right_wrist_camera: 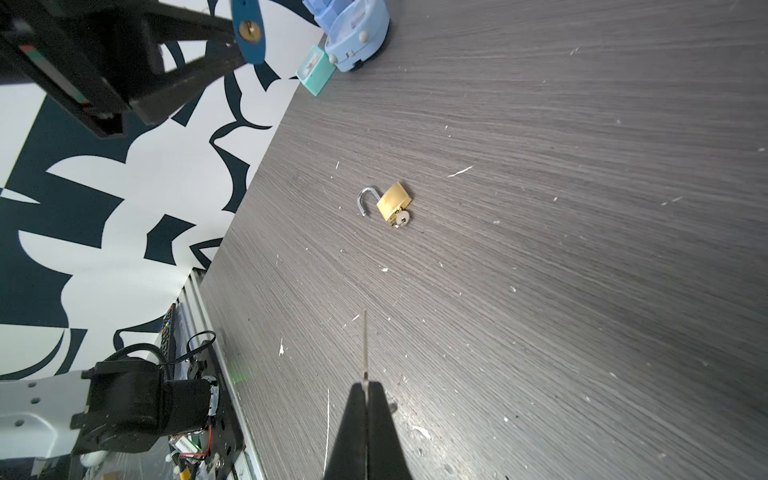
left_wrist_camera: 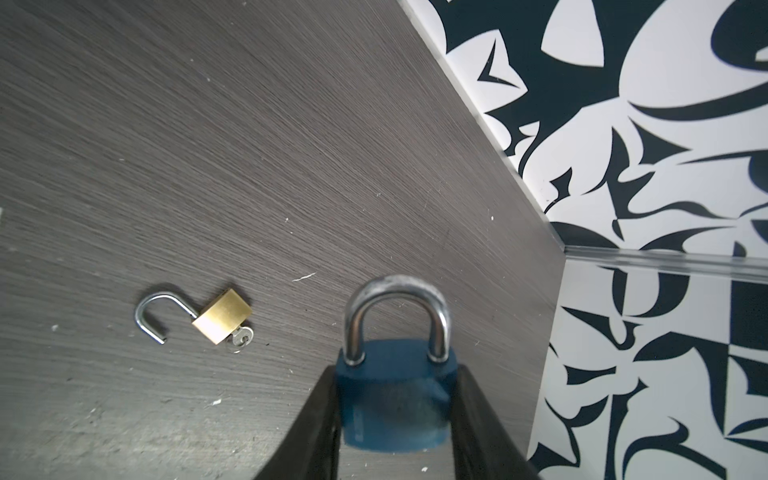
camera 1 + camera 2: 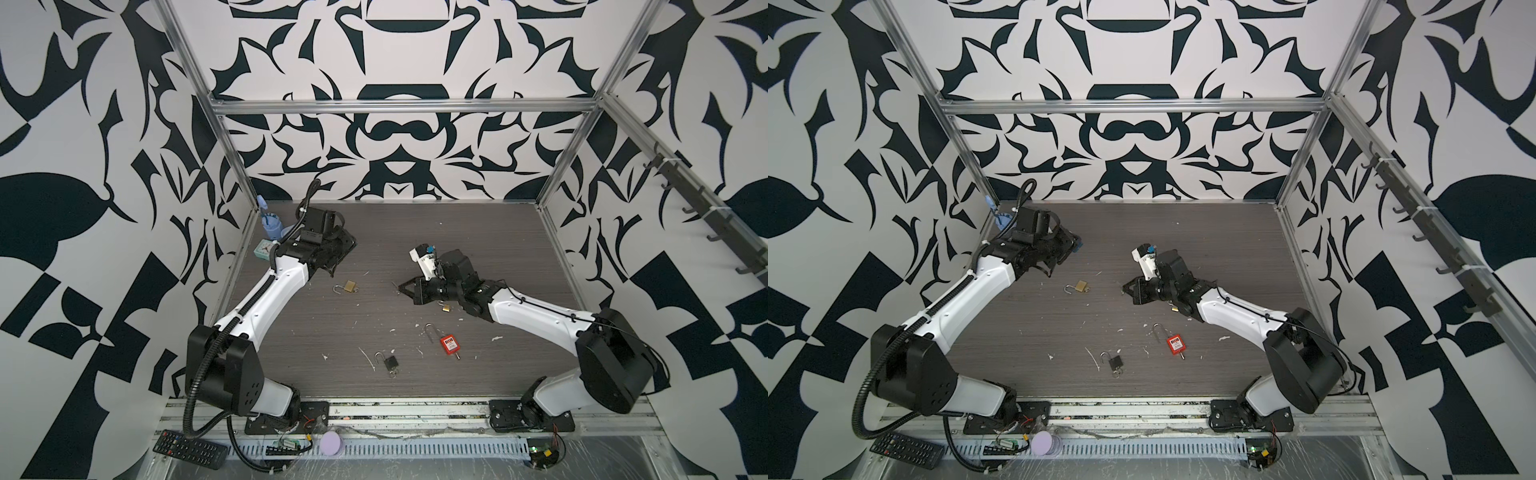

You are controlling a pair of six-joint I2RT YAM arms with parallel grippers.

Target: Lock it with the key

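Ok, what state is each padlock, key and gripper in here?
blue padlock: shackle closed, held in the air.
left gripper: shut on blue padlock.
right gripper: shut on loose key.
brass padlock: shackle open, silver key inserted, lying flat.
black padlock: shackle open.
red padlock: shackle looks open.
small padlock: mostly hidden, cannot tell.

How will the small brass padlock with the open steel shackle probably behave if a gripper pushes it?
The small brass padlock lies flat on the dark wood-grain table, so it would probably slide rather than roll. Its open steel shackle sticks out to one side, so a push there may spin it. The key in its base might catch.
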